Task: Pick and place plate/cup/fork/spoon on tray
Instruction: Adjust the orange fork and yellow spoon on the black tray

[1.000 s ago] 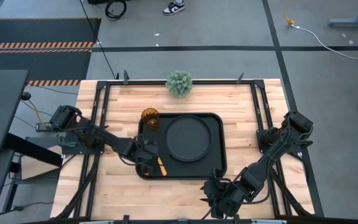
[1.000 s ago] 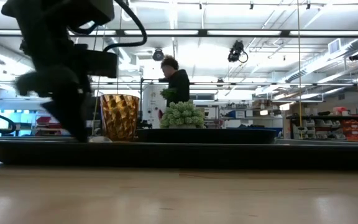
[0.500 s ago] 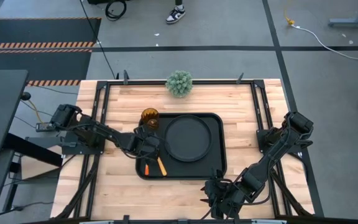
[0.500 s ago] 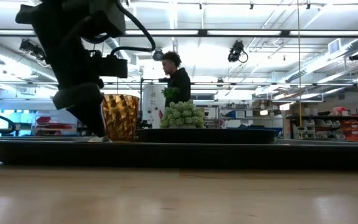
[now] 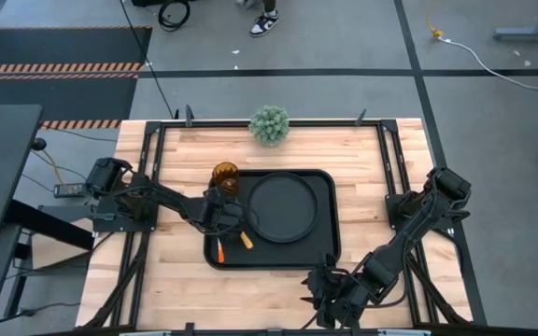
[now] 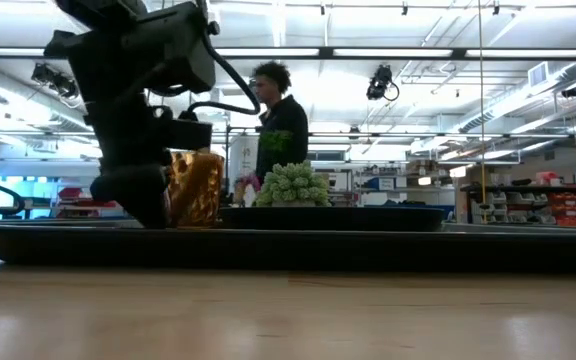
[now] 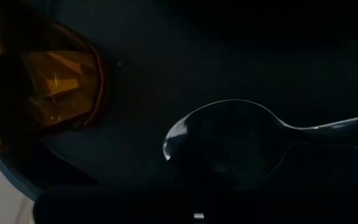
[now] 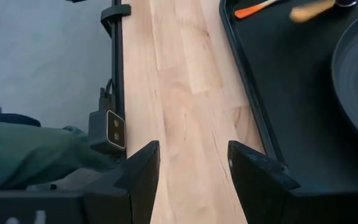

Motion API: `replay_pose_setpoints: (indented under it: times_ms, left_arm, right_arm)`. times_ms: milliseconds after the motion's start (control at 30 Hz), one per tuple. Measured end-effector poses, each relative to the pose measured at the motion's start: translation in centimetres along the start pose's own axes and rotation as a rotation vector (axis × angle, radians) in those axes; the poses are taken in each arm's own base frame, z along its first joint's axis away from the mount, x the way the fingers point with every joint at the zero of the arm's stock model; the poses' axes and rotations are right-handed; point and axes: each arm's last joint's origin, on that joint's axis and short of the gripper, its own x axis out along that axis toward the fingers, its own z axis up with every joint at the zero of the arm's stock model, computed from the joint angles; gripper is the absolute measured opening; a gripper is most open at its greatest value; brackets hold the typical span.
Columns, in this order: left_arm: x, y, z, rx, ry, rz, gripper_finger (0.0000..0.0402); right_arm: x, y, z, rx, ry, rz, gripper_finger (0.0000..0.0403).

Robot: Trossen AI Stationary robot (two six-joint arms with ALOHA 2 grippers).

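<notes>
Black tray (image 5: 323, 245) sits mid-table (image 5: 381, 187) and appears to hold everything the task names. The plate (image 5: 284, 207) lies flat in its right part. The cup (image 5: 225, 176) stands upright in the far left corner. The fork (image 5: 219, 251) and spoon (image 5: 243, 238) lie side by side in the near left part, just beside the plate's rim and apart from it. Judging by this layout, the placing looks all but done; the left arm is still shifting the spoon.

The left tool (image 5: 220, 213) hangs over the tray between cup and cutlery, its fingers closed together with nothing between them. In the low view the left arm stands in front of the cup (image 6: 196, 187), hiding part of it. The right tool (image 8: 188, 163) waits near the table's near edge, beside the tray's corner, fingers spread and empty.

Up close in the left wrist view, the spoon (image 7: 229, 140) shows a shiny rounded bowl lying on the dark tray floor, its metal neck running off toward the handle. The cup (image 7: 58, 87) is faceted, translucent amber. The fork has an orange-red handle; its tines are too small to make out. The plate is matte with a raised rim.
</notes>
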Motion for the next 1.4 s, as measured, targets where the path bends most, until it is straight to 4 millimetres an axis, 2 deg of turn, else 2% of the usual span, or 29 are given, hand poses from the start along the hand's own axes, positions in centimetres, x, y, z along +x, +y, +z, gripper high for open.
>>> replay_pose_setpoints:
  times_ms: [467, 800, 1200, 1300, 1400]
  left_arm:
    - [0.1, 0.2, 0.1, 0.175, -0.047, 0.079, 0.0009]
    - [0.0, 0.2, 0.2, 0.211, -0.048, 0.084, 0.0009]
    - [-2.0, -0.3, 2.9, 0.226, -0.110, 0.066, 0.0009]
    - [-2.4, -0.6, 3.0, 0.210, -0.117, 0.059, 0.0009]
    - [-3.0, -1.4, 2.3, 0.199, -0.101, 0.055, 0.0009]
  right_arm:
    - [0.1, -0.2, 0.2, -0.004, -0.002, -0.007, 0.0197]
    - [0.1, -0.2, 0.2, -0.011, 0.000, -0.005, 0.0197]
    - [0.1, -0.2, 0.1, -0.022, 0.019, 0.004, 0.0197]
    - [0.1, -0.3, 0.0, -0.026, 0.029, -0.003, 0.0197]
    - [0.1, -0.3, -0.2, -0.024, 0.041, -0.014, 0.0197]
